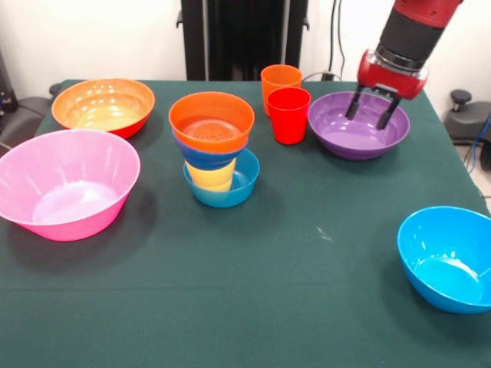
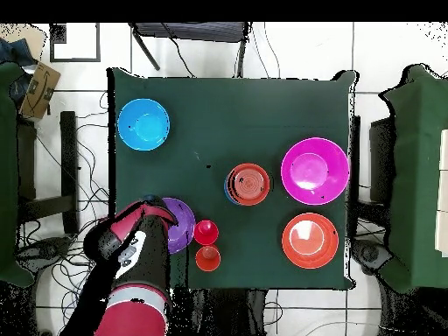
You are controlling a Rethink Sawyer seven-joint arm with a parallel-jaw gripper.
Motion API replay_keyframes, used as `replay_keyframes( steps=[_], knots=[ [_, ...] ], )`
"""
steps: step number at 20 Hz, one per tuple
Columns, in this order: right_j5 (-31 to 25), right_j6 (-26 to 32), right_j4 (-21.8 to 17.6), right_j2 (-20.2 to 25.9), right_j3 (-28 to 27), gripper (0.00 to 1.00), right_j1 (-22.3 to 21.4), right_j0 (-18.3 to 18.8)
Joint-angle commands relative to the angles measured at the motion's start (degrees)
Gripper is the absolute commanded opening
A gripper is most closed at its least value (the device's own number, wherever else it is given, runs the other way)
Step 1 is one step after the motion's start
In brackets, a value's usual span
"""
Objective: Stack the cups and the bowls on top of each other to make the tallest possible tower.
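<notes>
In the upper right of the front view the gripper (image 1: 371,113) hangs from the red and black arm (image 1: 412,29) with its two dark fingers (image 1: 355,103) spread apart, holding nothing. The fingertips dip inside the medium purple bowl (image 1: 358,132), one near its middle and one towards its right wall; whether they touch the plastic cannot be told. The bowl sits upright, mouth up.

Just left of it stands the red cup (image 1: 289,115), upright with its long axis vertical and its open end up. The orange cup (image 1: 278,79) stands just behind it, partly hidden, also mouth up.

Further left, near the frame's centre, rises the tower (image 1: 215,149): a small blue bowl at the bottom, the yellow cup (image 1: 209,175) set in it, then a second blue bowl and a small orange bowl (image 1: 212,123) on top, all mouth up. The stack's long axis is vertical, leaning slightly left.

The large orange bowl (image 1: 103,106) sits at upper left, the large pink bowl (image 1: 66,184) at middle left, and the bright blue bowl (image 1: 447,259) at lower right, well apart from the rest. All rest on the green table (image 1: 253,307).

In the overhead view the arm (image 2: 131,271) covers part of the purple bowl (image 2: 180,220) at lower left.
</notes>
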State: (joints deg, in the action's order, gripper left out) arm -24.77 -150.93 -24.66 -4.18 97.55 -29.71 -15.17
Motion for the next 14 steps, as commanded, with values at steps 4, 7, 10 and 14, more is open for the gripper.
replay_keyframes(
  steps=[4,7,10,14],
  knots=[
    [4.1,-5.5,3.1,1.6,-2.7,1.0,2.9,1.2],
    [4.2,-4.2,4.5,3.8,-1.1,1.0,1.8,3.0],
    [4.0,-2.5,6.5,7.4,1.3,1.0,0.0,5.8],
    [1.8,-0.6,8.3,10.0,3.9,1.0,-4.1,7.4]
  ],
)
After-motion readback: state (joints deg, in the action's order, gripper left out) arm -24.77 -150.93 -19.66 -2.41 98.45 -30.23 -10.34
